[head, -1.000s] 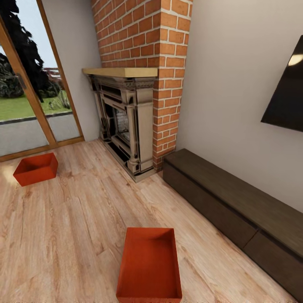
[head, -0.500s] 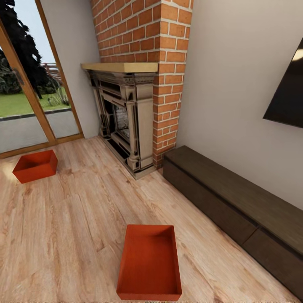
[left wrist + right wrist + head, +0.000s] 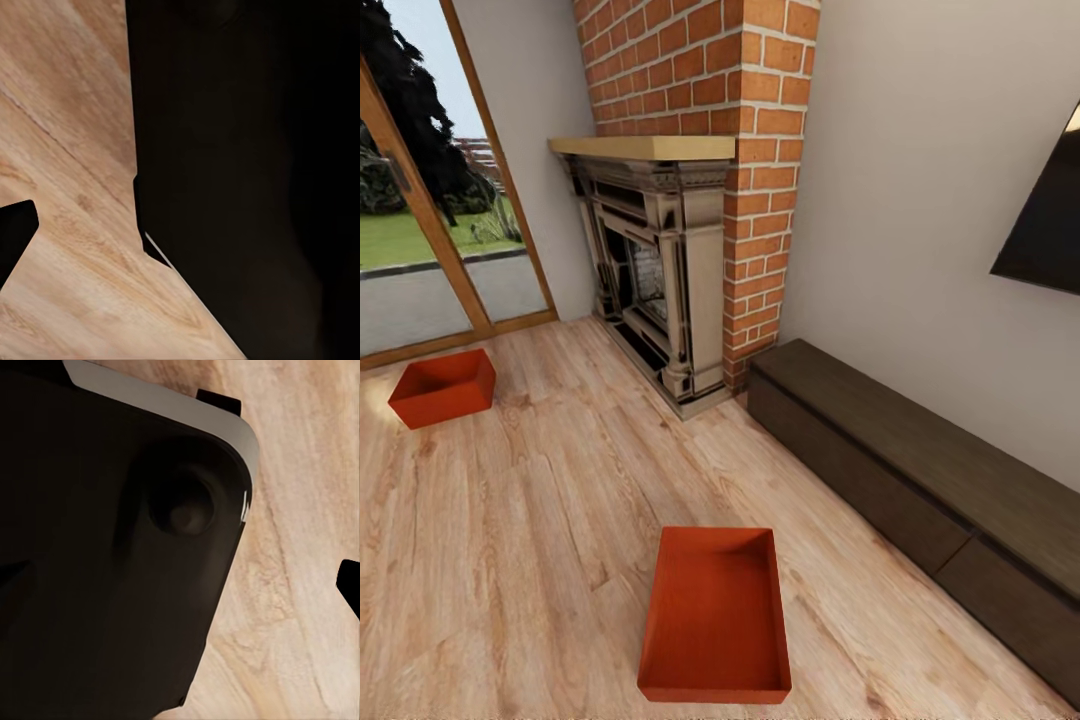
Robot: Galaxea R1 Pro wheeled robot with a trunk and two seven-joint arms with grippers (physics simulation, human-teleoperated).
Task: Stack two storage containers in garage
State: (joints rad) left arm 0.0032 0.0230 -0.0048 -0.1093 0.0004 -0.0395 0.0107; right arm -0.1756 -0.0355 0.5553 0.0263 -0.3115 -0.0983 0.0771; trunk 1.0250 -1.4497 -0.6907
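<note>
Glass doors (image 3: 420,200) with honey-wood frames sit at the far left of your head view, with lawn and dark trees beyond them. Just inside them, the far storage container (image 3: 443,386) rests on the wood-plank floor (image 3: 510,540), open top up, red-orange, nothing visible inside.

Moving right: the fireplace (image 3: 655,275), with a beige stone surround under a light wood mantel (image 3: 645,147), set into a red brick chimney (image 3: 710,60) that rises out of view. The far container stands well apart from it, toward the doors.

Centre, close to you: the near storage container (image 3: 715,612), same colour and shape, upright on the planks, long side running away from you, interior bare. The two containers are well apart and not stacked. Both are in the living room.

Right: a low dark wooden cabinet (image 3: 920,480) runs along the pale wall (image 3: 920,180) from beside the brick chimney toward the lower right corner. Above it, the corner of a dark wall-mounted screen (image 3: 1050,215).

Left wrist view: a large black shape (image 3: 247,180) of the robot's own body over wood planks (image 3: 67,150); you cannot tell whether the left hand is open or closed.

Right wrist view: a dark rounded housing (image 3: 120,555) with a pale edge, over planks (image 3: 300,510); the right hand's state cannot be told either.
</note>
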